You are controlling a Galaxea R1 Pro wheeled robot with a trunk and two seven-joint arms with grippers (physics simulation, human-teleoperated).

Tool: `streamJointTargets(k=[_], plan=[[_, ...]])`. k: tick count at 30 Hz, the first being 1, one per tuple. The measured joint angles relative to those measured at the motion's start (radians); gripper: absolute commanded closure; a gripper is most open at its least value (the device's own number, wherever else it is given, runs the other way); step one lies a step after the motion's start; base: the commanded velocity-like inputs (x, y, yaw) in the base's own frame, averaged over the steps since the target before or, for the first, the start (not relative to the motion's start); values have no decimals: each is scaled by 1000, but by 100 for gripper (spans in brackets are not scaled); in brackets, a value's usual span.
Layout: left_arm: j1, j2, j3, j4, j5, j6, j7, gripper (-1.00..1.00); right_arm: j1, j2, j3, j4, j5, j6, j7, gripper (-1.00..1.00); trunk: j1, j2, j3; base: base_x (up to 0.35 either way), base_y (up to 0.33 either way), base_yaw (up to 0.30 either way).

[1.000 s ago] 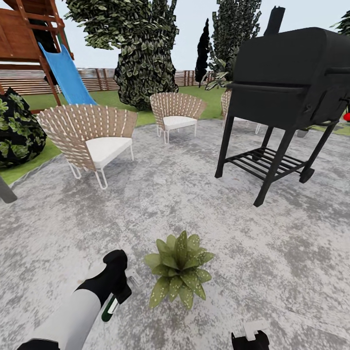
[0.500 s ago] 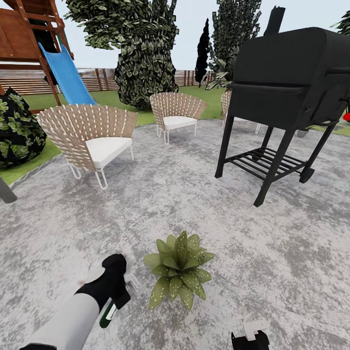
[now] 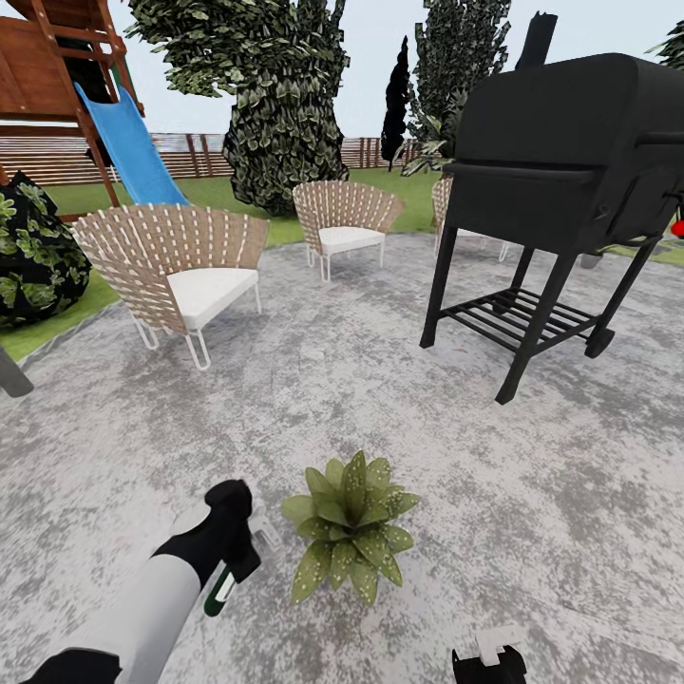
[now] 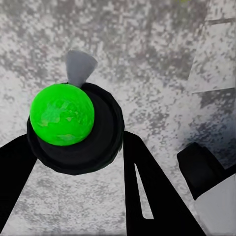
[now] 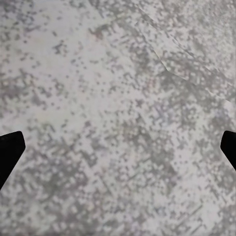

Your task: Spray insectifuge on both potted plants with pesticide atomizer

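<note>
Nearest the robot, the right gripper idles low over the stone patio, its fingers spread wide in the right wrist view with nothing between them but bare paving. Beside it on the other side, the left gripper has its fingers shut on the pesticide atomizer, a slim dark green bottle with a white label that hangs down from the grip in the head view; in the left wrist view the fingers clamp the bottle's black body, with a bright green dome facing the camera.

The potted plant sits on the patio just beside that hand, leaves speckled pale, its pot hidden under the rosette. The step in hand looks like spraying this first plant. Next, the nozzle wants turning toward the leaves and sweeping over them until they are wholly covered; then the second plant must be found.

Farther off stand a black grill, three wicker chairs, a blue slide and the slatted fence
</note>
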Motion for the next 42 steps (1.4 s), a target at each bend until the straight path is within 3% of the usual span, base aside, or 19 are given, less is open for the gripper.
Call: streamJointTargets(k=[11, 25, 34, 38, 42], plan=[[-9, 18, 8, -9, -2, -27, -2, 100, 0, 1, 0, 0, 0, 0, 1, -100, 0, 0, 0, -48, 47, -29], [-12, 31, 7, -2, 1, -27, -2, 100, 0, 0, -1, -2, -4, -1, 0, -100, 0, 0, 0, -17, 297, -87], [-13, 24, 4, -1, 0, -25, -3, 100, 0, -2, -2, -2, -4, -1, 0, -100, 0, 0, 0, 161, 309, -222], [-15, 17, -2, -9, -16, -26, -84, 100, 0, -2, -2, -2, -4, 0, 0, -100, 0, 0, 0, 205, 289, -267], [-27, 15, -9, -12, -59, -26, -103, 100, 0, -2, -2, -2, -4, 0, 0, -100, 0, 0, 0, 202, 264, -268]])
